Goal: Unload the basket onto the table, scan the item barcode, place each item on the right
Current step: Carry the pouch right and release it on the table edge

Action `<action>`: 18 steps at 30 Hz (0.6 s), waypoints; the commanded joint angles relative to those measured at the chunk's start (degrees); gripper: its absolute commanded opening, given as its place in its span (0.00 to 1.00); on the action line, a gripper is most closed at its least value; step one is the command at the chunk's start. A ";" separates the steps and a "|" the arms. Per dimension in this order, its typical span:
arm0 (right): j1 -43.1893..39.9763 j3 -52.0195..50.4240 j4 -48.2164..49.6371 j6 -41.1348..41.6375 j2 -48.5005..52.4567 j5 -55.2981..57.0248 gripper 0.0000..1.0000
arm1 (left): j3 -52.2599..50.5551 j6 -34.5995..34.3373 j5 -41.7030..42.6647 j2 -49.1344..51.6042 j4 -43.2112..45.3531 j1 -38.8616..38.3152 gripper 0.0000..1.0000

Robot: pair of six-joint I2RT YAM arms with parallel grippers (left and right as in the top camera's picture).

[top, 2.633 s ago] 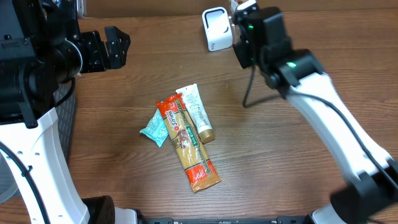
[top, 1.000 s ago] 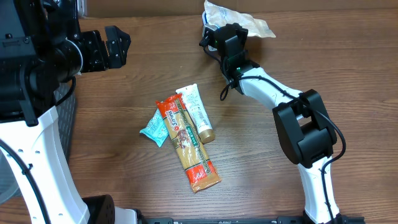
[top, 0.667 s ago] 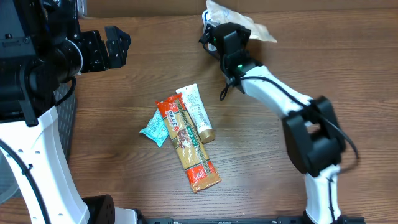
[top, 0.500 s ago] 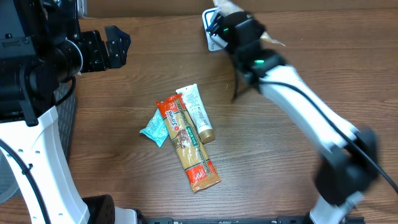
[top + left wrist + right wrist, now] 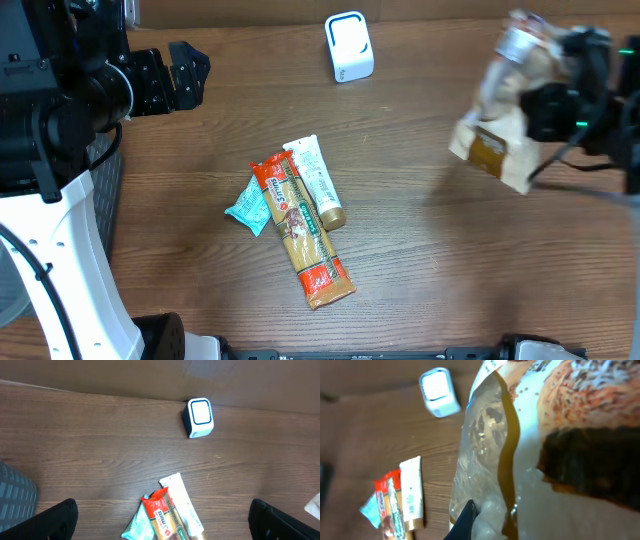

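Overhead, only a motion blur at upper right: printed bag (image 5: 500, 115) gripped in the closed right end effector (image 5: 550, 100), well right of the scanner (image 5: 348, 47) at top centre. Sharp in the right wrist view, filling its right half and mostly hiding the fingers. Barcode not discernible. Left end effector (image 5: 170, 78) wide open at upper left, over the worktop (image 5: 420, 250).

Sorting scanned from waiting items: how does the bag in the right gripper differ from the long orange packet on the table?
The bag is clamped in the shut right gripper, off the table; the orange packet lies mid-table. The bag is broad and partly clear; the orange packet is long and narrow. Both are printed wrappers.
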 commanded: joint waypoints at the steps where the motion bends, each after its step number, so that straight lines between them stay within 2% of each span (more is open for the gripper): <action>1: -9.77 -5.62 0.76 2.95 2.14 -10.73 0.04 | 0.85 0.20 -0.28 0.33 0.04 0.59 1.00; 3: -13.40 -9.33 2.95 2.99 2.97 -13.64 0.04 | 0.85 0.22 -0.28 0.33 0.04 0.59 0.99; 4: -16.90 -14.51 6.99 4.50 3.89 -16.52 0.04 | 0.85 0.22 -0.28 0.33 0.04 0.59 1.00; 10: -24.28 -29.18 24.65 11.93 7.28 -17.11 0.04 | 0.85 0.20 -0.28 0.33 0.04 0.59 1.00; 16: -29.62 -39.63 45.48 22.05 10.01 -16.98 0.04 | 0.85 0.22 -0.28 0.33 0.04 0.59 0.99; 18: -30.84 -40.02 47.34 22.47 10.78 -15.69 0.04 | 0.85 0.20 -0.28 0.33 0.04 0.59 1.00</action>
